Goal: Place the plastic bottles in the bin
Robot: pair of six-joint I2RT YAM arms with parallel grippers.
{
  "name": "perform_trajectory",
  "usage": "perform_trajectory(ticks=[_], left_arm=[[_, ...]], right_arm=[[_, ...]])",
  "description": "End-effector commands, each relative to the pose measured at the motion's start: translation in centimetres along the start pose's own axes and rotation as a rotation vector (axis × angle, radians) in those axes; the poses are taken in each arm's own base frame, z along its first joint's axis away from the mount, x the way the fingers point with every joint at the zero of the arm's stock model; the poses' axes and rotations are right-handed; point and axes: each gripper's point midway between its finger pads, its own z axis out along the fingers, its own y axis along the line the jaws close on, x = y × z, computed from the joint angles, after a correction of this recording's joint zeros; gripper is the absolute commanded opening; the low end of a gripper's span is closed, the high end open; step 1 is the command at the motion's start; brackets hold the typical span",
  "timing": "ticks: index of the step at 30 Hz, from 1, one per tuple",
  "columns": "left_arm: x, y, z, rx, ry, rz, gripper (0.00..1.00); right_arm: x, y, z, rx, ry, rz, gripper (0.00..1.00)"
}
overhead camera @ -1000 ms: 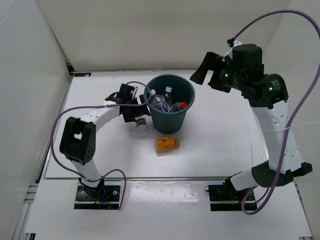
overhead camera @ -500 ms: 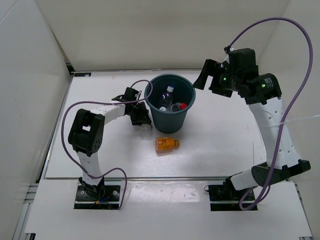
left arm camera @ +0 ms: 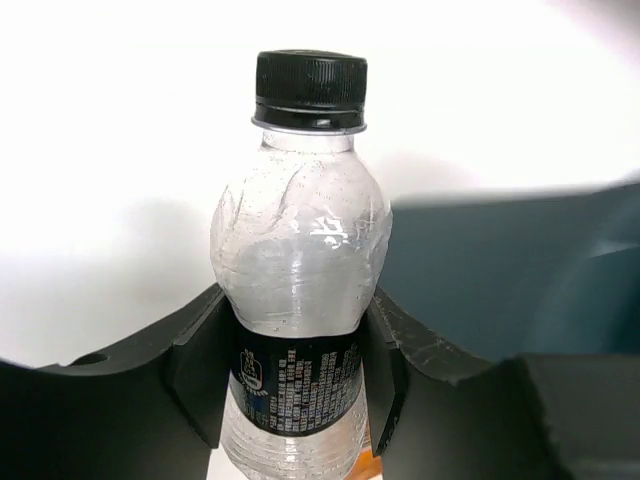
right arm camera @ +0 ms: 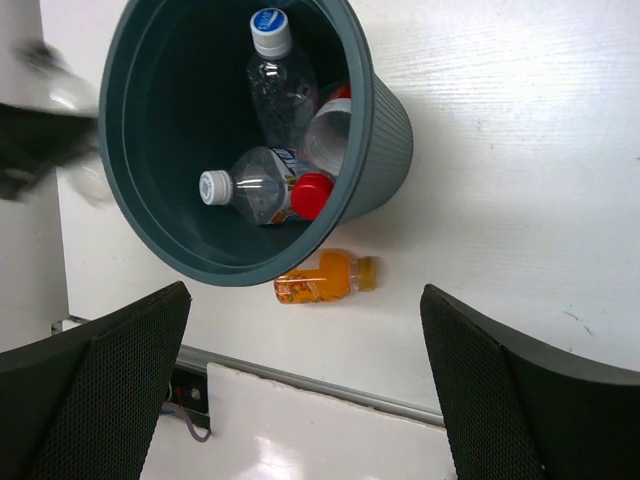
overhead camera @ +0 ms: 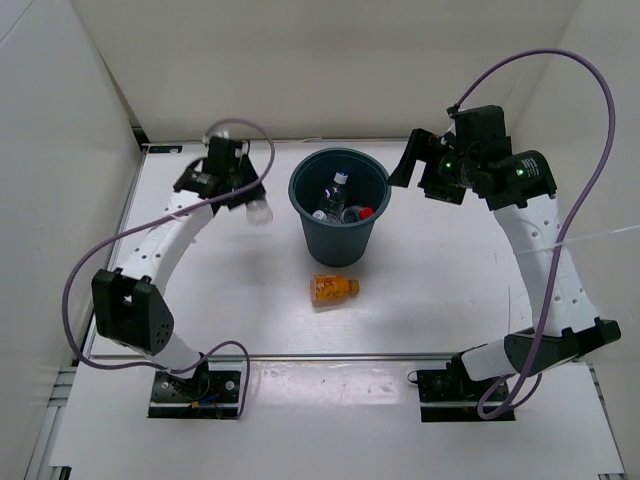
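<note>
The dark-label bottle (left arm camera: 300, 250) was gripped by the left gripper (overhead camera: 243, 195), whose fingers (left arm camera: 205, 370) were pressed against both sides of the label band. The black cap and clear shoulder stood out past the fingertips. From above, this bottle was seen to the left of the bin (overhead camera: 338, 240), beside the rim but not over the opening. In the left wrist view a stretch of teal wall was seen just behind and to the right of it. The bottle was clear of the table (overhead camera: 450, 280). Three bottles were seen inside the bin. A blue-and-white-capped bottle (right arm camera: 277, 75) leaned against the far wall, a white-capped bottle (right arm camera: 245, 185) lay across the bottom, and a red-capped bottle (right arm camera: 312, 195) was pressed close beside the white-capped one. The orange bottle (overhead camera: 333, 288) lay on its side on the table, just in front of the bin's base and not touching it. The right gripper (overhead camera: 406, 165) was held above the table to the right of the rim. Its fingers (right arm camera: 110, 390) were spread wide with nothing between them, and its camera was pointed down into the bin.
</note>
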Motion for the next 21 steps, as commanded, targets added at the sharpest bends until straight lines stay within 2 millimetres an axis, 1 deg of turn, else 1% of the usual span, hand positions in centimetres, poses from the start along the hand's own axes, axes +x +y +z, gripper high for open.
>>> perform_trajectory(ticks=[1, 2, 3, 4, 5, 6, 7, 8, 9, 10, 11, 12, 13, 14, 15, 16, 17, 18, 19, 20, 21], left_arm=[[-8.0, -4.3, -6.3, 0.065, -0.251, 0.015, 0.51], [-9.2, -6.0, -7.1, 0.107, -0.276, 0.03, 0.52], [-12.1, -9.0, -10.1, 0.199, -0.35, 0.038, 0.52], [-12.5, -10.7, -9.3, 0.222, -0.344, 0.063, 0.52], [-12.6, -12.8, -9.9, 0.274, -0.349, 0.099, 0.53], [-12.5, -14.8, -10.3, 0.339, -0.334, 0.114, 0.53], [-12.8, -16.8, -10.0, 0.379, -0.333, 0.136, 0.53], [-11.5, -18.6, -9.7, 0.42, -0.303, 0.174, 0.53], [-10.2, -20.0, -9.3, 0.471, -0.257, 0.197, 0.55], [-8.8, -21.0, -7.8, 0.486, -0.213, 0.23, 0.55], [-7.5, -21.6, -7.3, 0.5, -0.18, 0.246, 0.56], [-5.5, -22.5, -7.3, 0.514, -0.147, 0.271, 0.57], [-3.6, -22.3, -6.2, 0.493, -0.107, 0.288, 0.6], [-2.5, -22.4, -6.3, 0.495, -0.089, 0.301, 0.66], [-1.4, -22.7, -6.4, 0.489, -0.083, 0.315, 0.71], [-0.9, -22.0, -5.9, 0.452, -0.084, 0.32, 0.8], [-1.7, -21.9, -7.2, 0.456, -0.119, 0.325, 1.0], [-1.6, -21.8, -7.9, 0.45, -0.132, 0.348, 1.0], [-3.0, -21.8, -9.2, 0.444, -0.179, 0.334, 1.0], [-4.4, -21.6, -11.3, 0.453, -0.231, 0.335, 1.0], [-5.6, -21.5, -12.7, 0.455, -0.276, 0.339, 1.0]], right_arm=[[-0.2, -0.5, -0.7, 0.002, -0.025, 0.035, 0.99], [0.0, -0.7, -0.8, 0.0, -0.021, 0.052, 0.99], [-0.3, -1.0, -0.8, 0.007, -0.027, 0.06, 0.99], [0.1, -1.0, -0.6, 0.004, -0.011, 0.074, 0.99], [-0.1, -1.3, -0.6, 0.01, -0.015, 0.08, 0.99], [0.2, -1.5, -0.3, 0.016, -0.005, 0.082, 0.99], [0.3, -1.9, -0.5, 0.023, -0.006, 0.088, 0.99], [0.6, -2.0, -0.3, 0.028, 0.001, 0.099, 0.99], [0.5, -2.3, -0.5, 0.032, -0.006, 0.105, 0.99], [1.1, -2.6, -0.1, 0.043, 0.012, 0.121, 0.99], [1.0, -3.1, -0.3, 0.058, 0.0, 0.128, 0.99], [0.9, -3.6, -0.5, 0.065, -0.008, 0.137, 0.99], [0.9, -3.6, -0.5, 0.065, -0.008, 0.137, 0.99], [1.3, -4.2, -0.5, 0.078, -0.004, 0.147, 0.99], [1.3, -4.4, -1.0, 0.08, -0.016, 0.162, 0.99], [1.6, -4.5, -1.1, 0.082, -0.014, 0.162, 0.99], [1.8, -4.9, -1.2, 0.089, -0.014, 0.169, 0.99], [2.3, -5.1, -1.3, 0.087, -0.018, 0.178, 0.99], [2.4, -5.5, -1.5, 0.095, -0.021, 0.185, 0.99], [2.5, -5.5, -1.5, 0.09, -0.029, 0.184, 0.99], [2.8, -5.5, -2.1, 0.083, -0.04, 0.181, 0.99]])
